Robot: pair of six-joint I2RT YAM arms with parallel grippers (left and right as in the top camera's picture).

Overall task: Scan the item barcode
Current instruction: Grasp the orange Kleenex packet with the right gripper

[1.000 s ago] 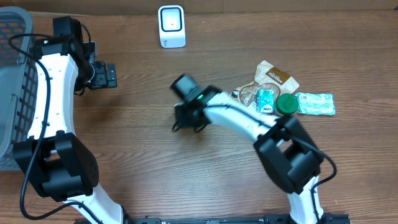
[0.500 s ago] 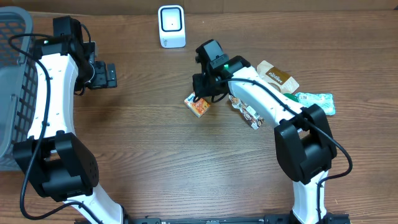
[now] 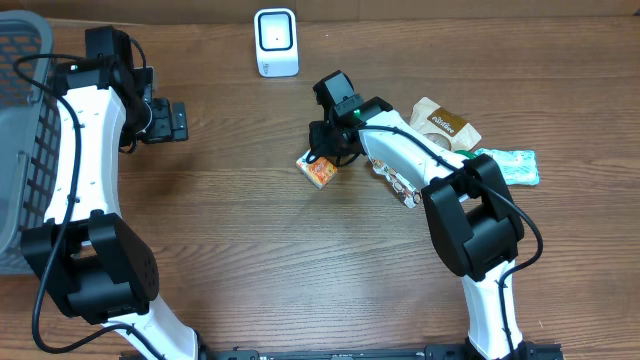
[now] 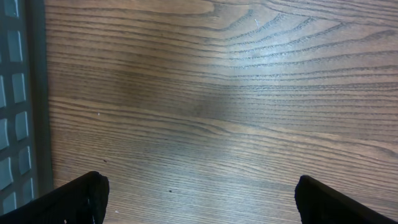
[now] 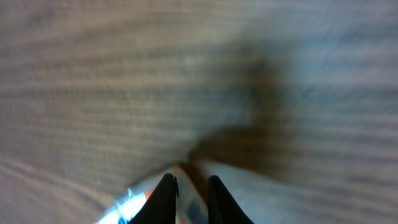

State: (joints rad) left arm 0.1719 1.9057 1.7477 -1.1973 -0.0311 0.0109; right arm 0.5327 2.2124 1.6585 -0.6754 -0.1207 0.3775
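The tabletop (image 3: pixel 230 250) has plenty of bare wood across its near half and through the middle. Its left edge is taken up by a grey basket (image 3: pixel 22 110), and a white scanner (image 3: pixel 275 42) stands upright at the middle of the far edge. Over towards the right edge lies a small heap of goods, among them a brown pouch (image 3: pixel 447 123) and a green and white packet (image 3: pixel 508 166), with the right arm reaching across that heap.

The left gripper (image 3: pixel 178 122) hangs near the far left corner, just beside the basket, its jaws spread as wide as they go and nothing between them; its own camera shows only wood grain and the basket's wall.

The right gripper (image 3: pixel 325 155) sits near the middle of the tabletop, on the near side of the scanner and a little to its right. Its fingers (image 5: pixel 165 196) are drawn almost together, pinching the top edge of an orange packet (image 3: pixel 320 171). The packet is below the gripper, apart from the heap, and I cannot tell whether it touches the wood.
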